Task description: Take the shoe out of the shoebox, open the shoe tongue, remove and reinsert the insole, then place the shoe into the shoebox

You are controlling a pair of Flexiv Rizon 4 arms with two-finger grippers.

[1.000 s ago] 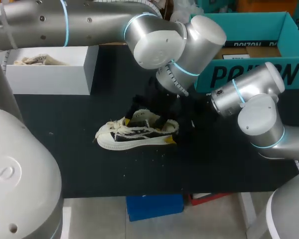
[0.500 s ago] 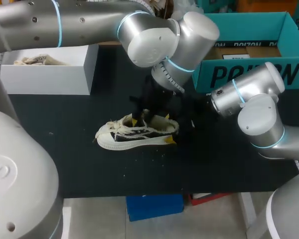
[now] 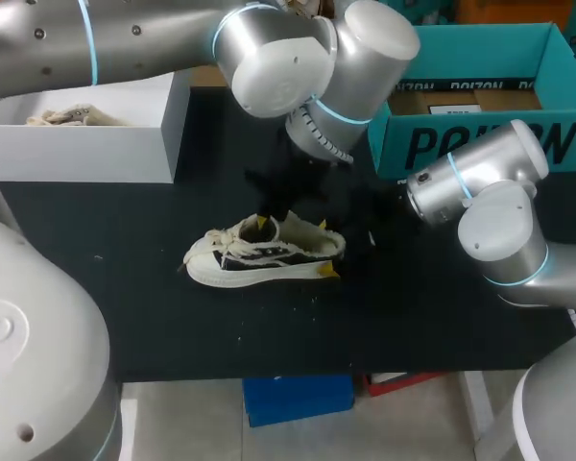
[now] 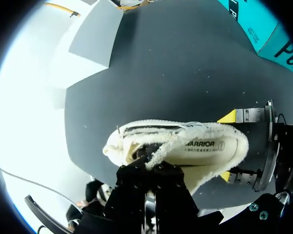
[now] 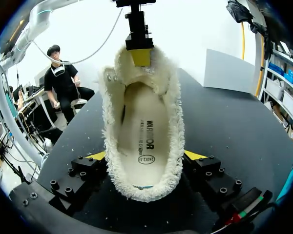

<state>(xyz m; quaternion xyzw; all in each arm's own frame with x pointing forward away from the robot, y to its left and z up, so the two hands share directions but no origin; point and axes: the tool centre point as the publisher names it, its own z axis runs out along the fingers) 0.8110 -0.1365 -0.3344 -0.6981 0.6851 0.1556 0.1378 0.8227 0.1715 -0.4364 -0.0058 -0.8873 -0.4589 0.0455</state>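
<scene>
A cream and black sneaker [image 3: 259,259] lies on the black table, toe towards my left side. My right gripper [image 3: 331,257] has a yellow-tipped finger on each side of the heel [image 5: 146,187] and holds it. The fleecy opening and the printed insole [image 5: 142,134] face the right wrist view. My left gripper [image 3: 262,227] comes down from above at the lace end of the opening. Its fingers [image 4: 136,176] are shut on the fleecy tongue [image 4: 158,151]. In the right wrist view the left gripper [image 5: 140,56] shows at the tongue's top edge. The teal shoebox [image 3: 480,144] stands open at the back right.
At the back left stands a white box [image 3: 86,139] with another pale shoe [image 3: 72,117] in it. My right arm's elbow [image 3: 494,226] hangs over the table in front of the teal box. The table's front edge [image 3: 269,376] is near the shoe.
My left gripper has shut on the tongue and shifted a little towards the toe. The left arm's wrist has moved up and left. The right arm and the shoe have stayed put.
</scene>
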